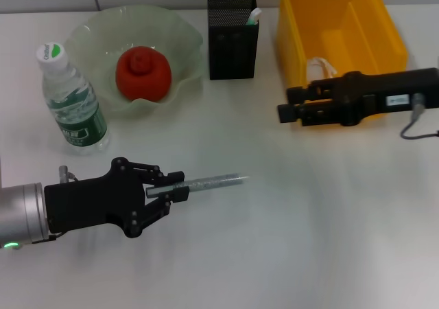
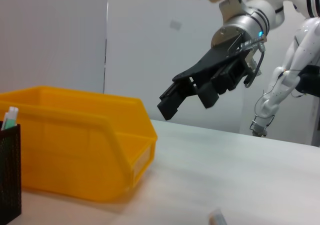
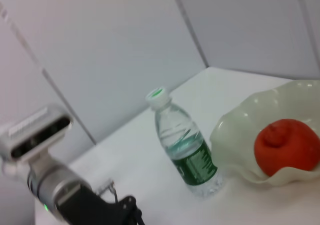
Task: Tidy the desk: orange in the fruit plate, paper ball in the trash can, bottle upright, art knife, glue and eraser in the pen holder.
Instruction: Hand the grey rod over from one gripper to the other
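Note:
My left gripper point(image 1: 175, 186) is at the front left of the desk, shut on one end of the grey art knife point(image 1: 216, 181), which points right, low over the desk. The knife's tip point(image 2: 217, 217) shows in the left wrist view. My right gripper point(image 1: 283, 110) hovers open by the front edge of the yellow trash can point(image 1: 384, 31), nothing between its fingers. A white paper ball point(image 1: 320, 67) lies inside the can. The orange point(image 1: 143, 73) sits in the pale green fruit plate point(image 1: 180, 31). The bottle point(image 1: 72, 99) stands upright. A white-green item point(image 1: 254, 14) sticks out of the black pen holder point(image 1: 233, 44).
The bottle point(image 3: 185, 147) stands close beside the fruit plate point(image 3: 235, 127), at the left rear. The pen holder sits between the plate and the trash can point(image 2: 75, 140). My right gripper point(image 2: 172, 100) hangs above the desk at the can's front edge.

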Action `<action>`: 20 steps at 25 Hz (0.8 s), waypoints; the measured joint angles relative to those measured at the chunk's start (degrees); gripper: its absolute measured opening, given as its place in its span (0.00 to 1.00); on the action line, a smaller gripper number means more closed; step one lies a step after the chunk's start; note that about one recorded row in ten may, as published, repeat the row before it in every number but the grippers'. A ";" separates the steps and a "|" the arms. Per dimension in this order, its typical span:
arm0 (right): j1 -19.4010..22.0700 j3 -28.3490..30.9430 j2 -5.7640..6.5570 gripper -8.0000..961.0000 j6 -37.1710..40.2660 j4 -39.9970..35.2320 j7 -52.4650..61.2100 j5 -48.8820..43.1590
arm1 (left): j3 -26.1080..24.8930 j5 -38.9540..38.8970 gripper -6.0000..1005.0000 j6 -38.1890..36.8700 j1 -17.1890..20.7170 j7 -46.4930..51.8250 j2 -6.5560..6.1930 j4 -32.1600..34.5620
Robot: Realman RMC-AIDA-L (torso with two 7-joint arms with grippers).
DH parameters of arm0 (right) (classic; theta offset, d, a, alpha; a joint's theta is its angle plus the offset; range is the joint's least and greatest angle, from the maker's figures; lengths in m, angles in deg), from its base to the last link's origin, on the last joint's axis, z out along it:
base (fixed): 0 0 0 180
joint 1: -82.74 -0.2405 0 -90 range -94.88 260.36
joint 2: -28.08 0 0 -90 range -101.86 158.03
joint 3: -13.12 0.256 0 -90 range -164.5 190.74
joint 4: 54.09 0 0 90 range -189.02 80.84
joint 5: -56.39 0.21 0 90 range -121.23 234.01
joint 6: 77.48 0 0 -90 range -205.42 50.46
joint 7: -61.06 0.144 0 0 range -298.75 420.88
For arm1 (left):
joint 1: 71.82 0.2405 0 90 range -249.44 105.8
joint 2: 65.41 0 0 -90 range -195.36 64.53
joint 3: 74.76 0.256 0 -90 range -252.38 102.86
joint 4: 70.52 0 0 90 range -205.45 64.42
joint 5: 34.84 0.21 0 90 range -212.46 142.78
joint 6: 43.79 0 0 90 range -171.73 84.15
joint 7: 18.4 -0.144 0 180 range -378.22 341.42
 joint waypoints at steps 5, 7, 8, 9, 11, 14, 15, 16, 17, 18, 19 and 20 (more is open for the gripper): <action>1.41 3.39 1.60 0.63 2.41 4.65 5.15 0.00 | 0.16 0.18 0.19 -0.39 -0.02 0.77 -0.02 0.06; 2.08 3.57 2.05 0.63 3.02 6.38 6.45 0.00 | 0.22 0.27 0.19 -0.57 -0.05 1.22 -0.03 0.23; 2.08 3.57 2.05 0.63 3.02 6.38 6.45 0.00 | 0.15 0.29 0.19 -0.88 -0.04 1.35 -0.03 0.43; 2.42 3.62 2.22 0.63 3.06 7.19 7.02 0.00 | 0.07 0.26 0.19 -1.29 0.00 1.38 -0.01 0.57; 2.95 3.64 2.43 0.62 2.73 8.65 7.94 0.00 | 0.04 0.22 0.19 -1.45 0.01 1.38 0.00 0.62; 3.19 3.65 2.84 0.62 2.06 10.45 10.07 -0.16 | 0.03 0.06 0.19 -2.42 0.11 0.89 0.20 0.69; 3.10 3.67 3.42 0.62 1.89 12.02 11.30 -0.23 | 0.03 0.06 0.19 -2.42 0.11 0.89 0.20 0.69; 3.10 3.67 3.42 0.62 1.89 12.02 11.30 -0.23 | 0.05 0.05 0.19 -2.50 0.12 0.81 0.28 0.69; 3.07 3.75 3.61 0.62 1.86 12.59 11.45 -0.23 | 0.07 0.02 0.19 -2.56 0.11 0.70 0.39 0.70; 3.05 4.00 3.83 0.62 1.83 13.39 11.55 -0.20 | 0.06 0.01 0.19 -2.57 0.10 0.69 0.40 0.70; 3.06 4.39 3.91 0.62 1.71 13.90 11.56 -0.12 | 0.05 -0.01 0.20 -2.57 0.08 0.67 0.41 0.70; 3.16 5.21 3.94 0.62 1.26 14.70 11.59 -0.08 | 0.02 -0.06 0.20 -2.57 0.03 0.64 0.42 0.70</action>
